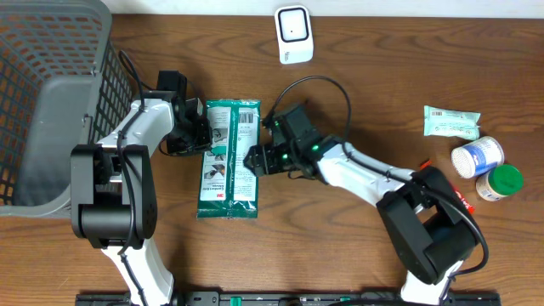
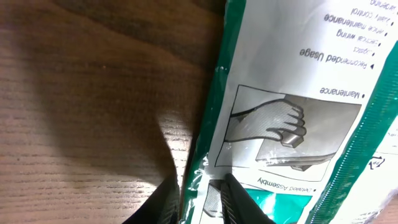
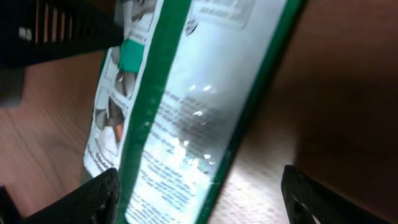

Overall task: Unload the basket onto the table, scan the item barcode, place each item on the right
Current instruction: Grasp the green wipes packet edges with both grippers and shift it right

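Note:
A green and white packet [image 1: 229,157] lies flat on the wooden table, with a barcode [image 1: 247,116] near its far right corner. My left gripper [image 1: 202,136] is partly open over the packet's left edge. In the left wrist view the two dark fingers [image 2: 239,202] stand apart either side of the green border of the packet [image 2: 292,124]. My right gripper [image 1: 253,160] is at the packet's right edge. In the right wrist view it [image 3: 199,199] stands open, with its fingertips [image 3: 102,193] wide apart either side of the packet's [image 3: 180,118] green border. The white scanner [image 1: 293,34] stands at the table's far edge.
A grey mesh basket [image 1: 51,102] fills the far left. At the right edge lie a small green and white pack [image 1: 450,121], a blue and white bottle [image 1: 478,156] and a jar with a green lid [image 1: 500,182].

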You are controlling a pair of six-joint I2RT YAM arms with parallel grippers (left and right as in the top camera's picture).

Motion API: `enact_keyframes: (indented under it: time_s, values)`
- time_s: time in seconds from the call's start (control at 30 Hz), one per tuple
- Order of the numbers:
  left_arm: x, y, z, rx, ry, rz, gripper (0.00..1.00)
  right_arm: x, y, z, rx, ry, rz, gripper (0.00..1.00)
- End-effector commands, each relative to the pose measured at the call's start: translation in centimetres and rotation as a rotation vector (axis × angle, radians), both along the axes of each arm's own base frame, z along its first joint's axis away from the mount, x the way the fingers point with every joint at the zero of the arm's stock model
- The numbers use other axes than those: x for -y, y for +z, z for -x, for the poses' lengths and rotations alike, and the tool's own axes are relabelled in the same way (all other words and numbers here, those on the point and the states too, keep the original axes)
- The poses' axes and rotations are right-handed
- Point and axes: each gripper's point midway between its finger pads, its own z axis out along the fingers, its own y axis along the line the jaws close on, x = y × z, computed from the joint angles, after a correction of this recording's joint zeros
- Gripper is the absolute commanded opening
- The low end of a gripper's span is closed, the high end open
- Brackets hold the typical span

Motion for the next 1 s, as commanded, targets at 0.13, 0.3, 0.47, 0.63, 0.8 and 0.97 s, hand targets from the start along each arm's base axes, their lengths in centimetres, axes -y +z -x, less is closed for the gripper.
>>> enact_keyframes:
  time_s: [0.13,0.3,0.47,0.63,0.8,0.97]
  values:
    - [-1.6,-1.9,1.0,-0.046,0.014,-0.094,0.24,-1.9,-3.1,1.5,-0.121,-0.085,-0.009,0.76]
    - [-1.6,-2.4,1.4,-0.050,0.013,-0.094,0.24,-5.1,-2.4,2.4,-0.153,0.036,-0.178,0.70]
    - [-1.6,-3.0,1.9,-0.057,0.013,-0.094,0.24,-6.8,-0.1,2.2,-0.114,0.108,-0.299,0.59]
    - [-1.6,-3.0,1.9,-0.055,0.013,-0.094,0.24,-7.1,1.0,1.9,-0.079,0.160,-0.351,0.58]
    - [-1.6,-3.0,1.9,-0.055,0.013,-0.094,0.24,-6.5,0.1,0.3,0.023,0.126,-0.277,0.47]
    - [-1.6,-3.0,1.9,-0.055,0.013,-0.093,0.24,-6.7,-0.6,0.2,0.074,0.098,-0.217,0.42]
